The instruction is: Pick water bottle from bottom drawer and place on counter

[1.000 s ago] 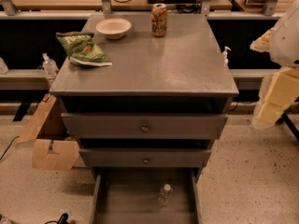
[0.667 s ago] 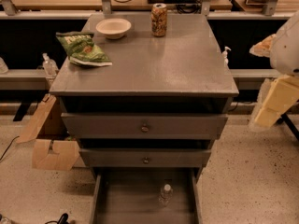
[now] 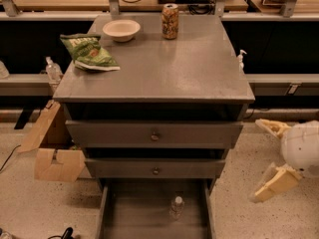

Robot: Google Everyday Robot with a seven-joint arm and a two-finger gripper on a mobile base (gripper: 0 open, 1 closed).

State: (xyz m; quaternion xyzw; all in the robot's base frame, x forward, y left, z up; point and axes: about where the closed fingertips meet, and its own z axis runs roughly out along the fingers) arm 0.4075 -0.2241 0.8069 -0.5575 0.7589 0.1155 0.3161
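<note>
Speckled floor (image 3: 30, 208), end effector (image 3: 261, 161) beside cabinet (image 3: 154, 133) (jaws apart)

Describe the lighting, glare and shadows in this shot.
Camera view: warm, dim light; a soft sheen on the counter; the bottom drawer lies in shadow, the water bottle faint inside; the gripper, low at the picture's right edge, is brightly lit.

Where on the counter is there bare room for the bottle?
Free: front and right of the counter, from the chip bag across to the right edge, below the drink can. Crowded: back left, bowl and bag. The gripper hangs low, right of the cabinet, jaws open.
</note>
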